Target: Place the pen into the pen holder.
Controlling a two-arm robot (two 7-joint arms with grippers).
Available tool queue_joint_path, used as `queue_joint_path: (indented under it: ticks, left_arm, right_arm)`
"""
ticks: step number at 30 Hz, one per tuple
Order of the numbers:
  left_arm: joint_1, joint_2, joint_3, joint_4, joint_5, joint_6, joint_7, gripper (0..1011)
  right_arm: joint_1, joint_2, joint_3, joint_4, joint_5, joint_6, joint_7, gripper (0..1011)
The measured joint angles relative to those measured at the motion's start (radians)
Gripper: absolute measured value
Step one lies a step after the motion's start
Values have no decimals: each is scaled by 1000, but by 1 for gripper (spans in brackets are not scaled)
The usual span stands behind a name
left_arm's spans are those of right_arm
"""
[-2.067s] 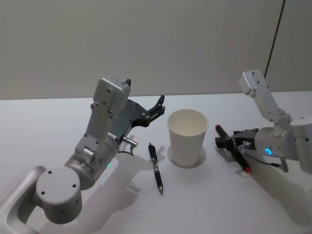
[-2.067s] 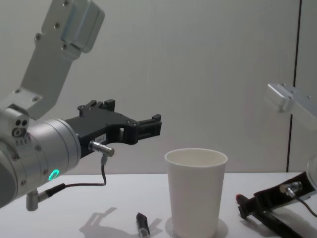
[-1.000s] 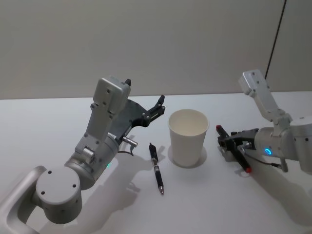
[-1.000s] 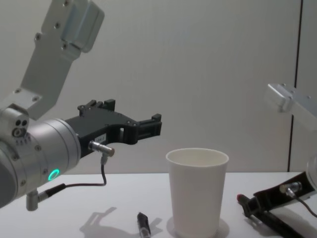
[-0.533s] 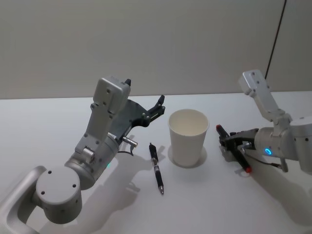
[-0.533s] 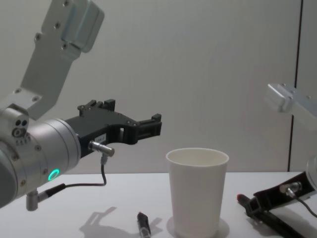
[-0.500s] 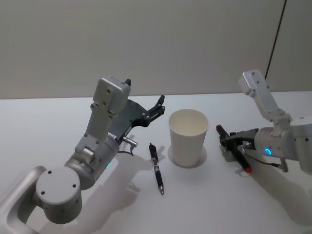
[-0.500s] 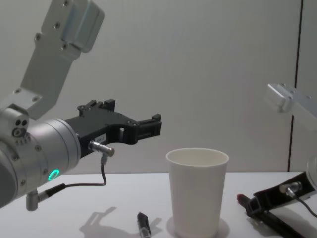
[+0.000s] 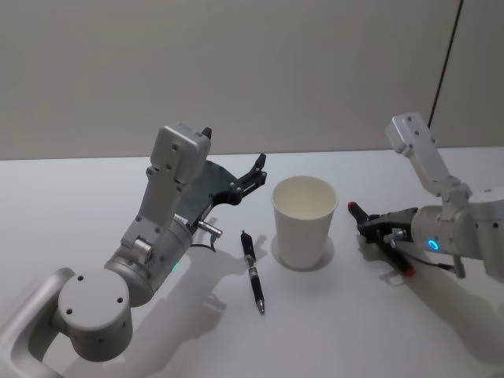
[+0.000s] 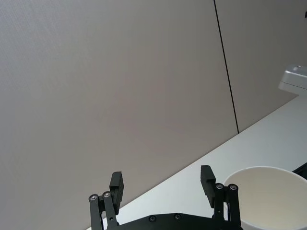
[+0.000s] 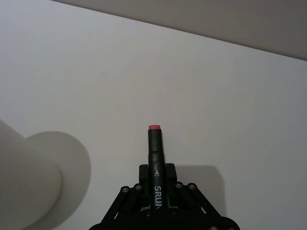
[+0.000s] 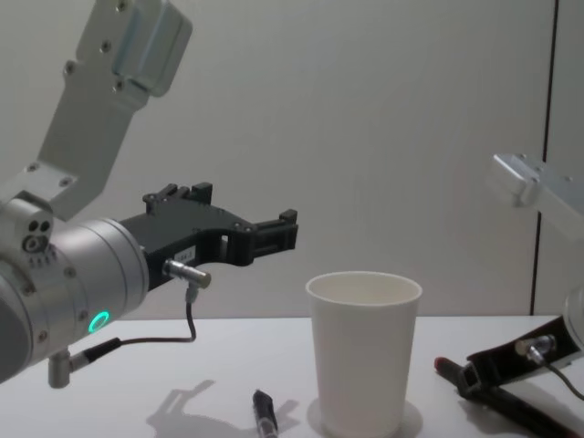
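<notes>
The right gripper is clamped on a black pen with a red end, low over the table. Its barrel carries white letters, "SRU" readable before the fingers cover the rest. The white paper cup stands just beside the gripper, toward the robot's left. The grasp looks made, so the next move calls for lifting, tipping the pen upright and carrying it over the rim. Beyond the cup lies a second pen, and the left gripper hangs above it, spread wide.
</notes>
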Motion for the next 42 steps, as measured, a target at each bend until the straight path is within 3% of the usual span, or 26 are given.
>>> queue_joint_path:
  ticks: [29, 42]
  left_arm:
    - [0, 0, 0, 0, 0, 0, 0, 1001]
    - [0, 0, 0, 0, 0, 0, 0, 1001]
  right_arm:
    - [0, 0, 0, -1, -1, -2, -1, 187]
    - [-12, 1, 7, -13, -10, -75, -52, 187]
